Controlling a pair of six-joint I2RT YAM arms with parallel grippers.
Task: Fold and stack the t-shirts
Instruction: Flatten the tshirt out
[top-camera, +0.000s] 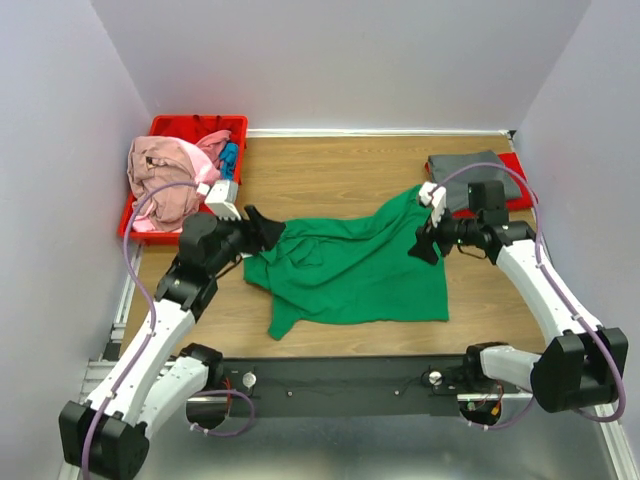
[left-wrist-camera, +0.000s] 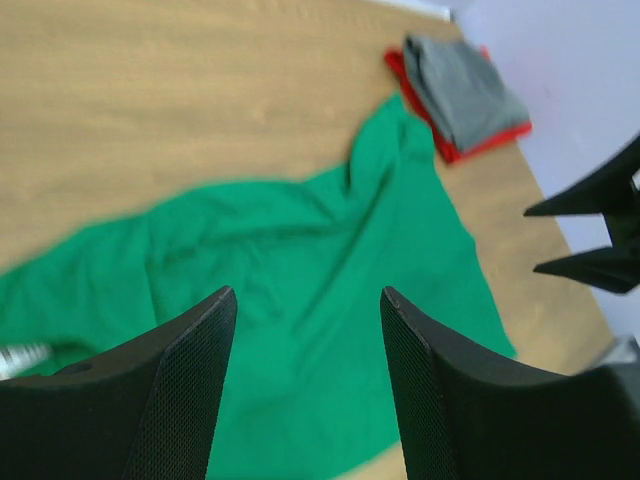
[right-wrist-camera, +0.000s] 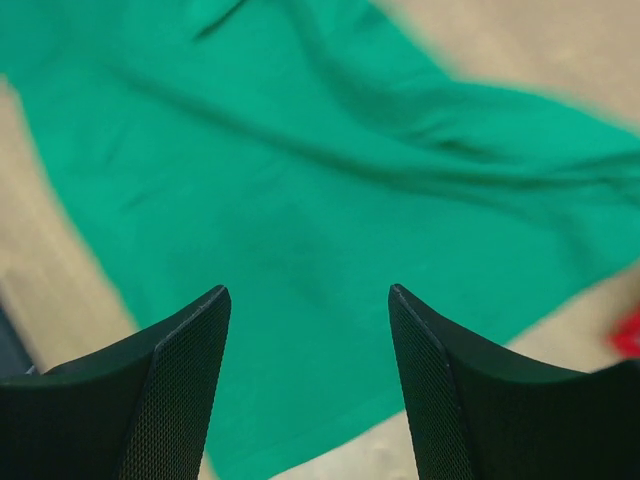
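Wood table (top-camera: 330, 170); pink t-shirt (top-camera: 163, 178) overhead only

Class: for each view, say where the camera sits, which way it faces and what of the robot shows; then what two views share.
Top external: high behind the bases, looking down on the table and green t-shirt; left arm, right arm show.
Left wrist: above the green t-shirt, facing the folded grey t-shirt; left fingers show, open.
Right wrist: looking down on the green t-shirt; right fingers show, open.
Shared: top external and left wrist both show the grey t-shirt.
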